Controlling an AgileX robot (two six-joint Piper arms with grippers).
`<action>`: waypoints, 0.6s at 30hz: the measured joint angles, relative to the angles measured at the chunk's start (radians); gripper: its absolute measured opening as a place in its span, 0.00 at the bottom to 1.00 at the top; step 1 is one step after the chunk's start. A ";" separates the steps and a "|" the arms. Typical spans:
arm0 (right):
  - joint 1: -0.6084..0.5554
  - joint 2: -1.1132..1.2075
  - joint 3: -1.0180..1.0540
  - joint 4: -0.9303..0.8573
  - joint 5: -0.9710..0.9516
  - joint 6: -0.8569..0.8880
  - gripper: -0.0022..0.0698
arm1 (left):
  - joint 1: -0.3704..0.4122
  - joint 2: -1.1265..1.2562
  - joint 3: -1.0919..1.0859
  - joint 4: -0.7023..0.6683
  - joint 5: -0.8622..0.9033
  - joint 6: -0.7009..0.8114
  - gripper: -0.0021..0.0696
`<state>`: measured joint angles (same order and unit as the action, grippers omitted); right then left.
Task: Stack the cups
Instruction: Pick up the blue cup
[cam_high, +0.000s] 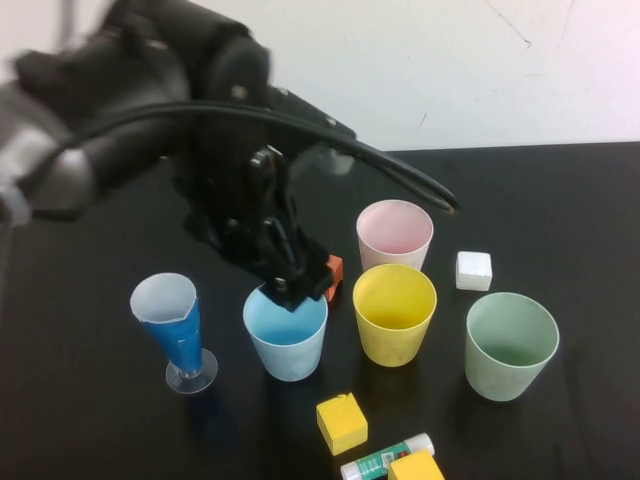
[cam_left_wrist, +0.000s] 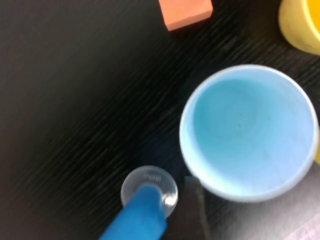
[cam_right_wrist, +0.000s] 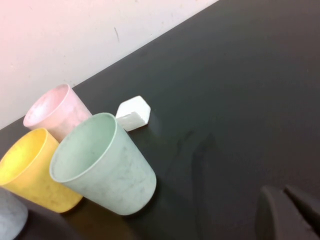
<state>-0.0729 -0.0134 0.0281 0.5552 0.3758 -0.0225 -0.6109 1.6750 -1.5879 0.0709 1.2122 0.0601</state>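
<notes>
Yellow block (cam_high: 342, 422) nearest, four empty cups, left gripper (cam_high: 290, 292) above blue cup (cam_high: 286, 335)

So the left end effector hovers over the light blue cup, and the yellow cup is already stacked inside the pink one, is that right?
Not quite. The left end effector is over the light blue cup, but the high view shows the yellow cup standing alone on the table, in front of the pink cup. Nothing is stacked yet.

I see a black desk (cam_high: 580, 210) carrying blue cup (cam_high: 286, 335), yellow cup (cam_high: 394, 313), pink cup (cam_high: 394, 235), green cup (cam_high: 510, 345), a footed blue glass (cam_high: 177, 330), and small blocks.
</notes>
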 joint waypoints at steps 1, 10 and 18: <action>0.000 0.000 0.000 0.000 0.000 0.000 0.04 | 0.000 0.020 -0.007 0.000 -0.002 -0.003 0.80; 0.000 0.000 0.000 0.004 0.008 -0.002 0.04 | 0.087 0.141 -0.040 -0.091 -0.025 -0.019 0.85; 0.000 0.000 0.000 0.006 0.008 -0.006 0.04 | 0.176 0.188 -0.047 -0.209 -0.030 0.016 0.81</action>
<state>-0.0729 -0.0134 0.0281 0.5613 0.3835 -0.0282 -0.4348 1.8635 -1.6350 -0.1385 1.1824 0.0763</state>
